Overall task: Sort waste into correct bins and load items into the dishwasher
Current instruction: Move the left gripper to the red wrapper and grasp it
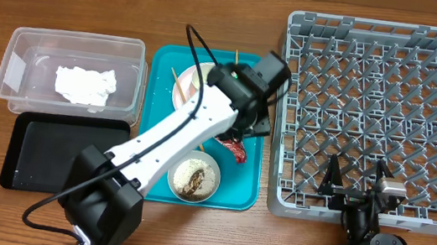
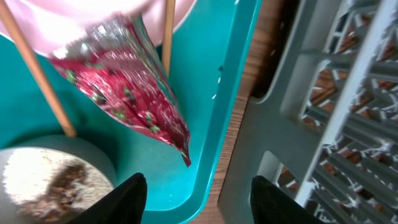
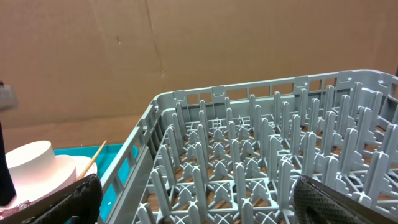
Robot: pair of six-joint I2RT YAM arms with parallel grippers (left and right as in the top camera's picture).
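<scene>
Closest up, the left end effector hangs with its two black fingers apart and nothing between them, over the 3 o'clock rim of the teal tray. Just ahead of it the red wrapper lies crinkled on the tray floor. Its far end touches the pink plate, and a wooden chopstick runs alongside.

From above, the wrapper sits at 1 o'clock from the bowl of rice and brown scraps. The plate is at the tray's 12 o'clock end with a cream cup on it. At the tray's 9 o'clock the clear tub holds the white napkin, and the black tray lies at the tub's 6 o'clock. The grey dish rack fills the 3 o'clock side of the tabletop. At the rack's 6 o'clock edge the right end effector stands spread, gripping nothing.
</scene>
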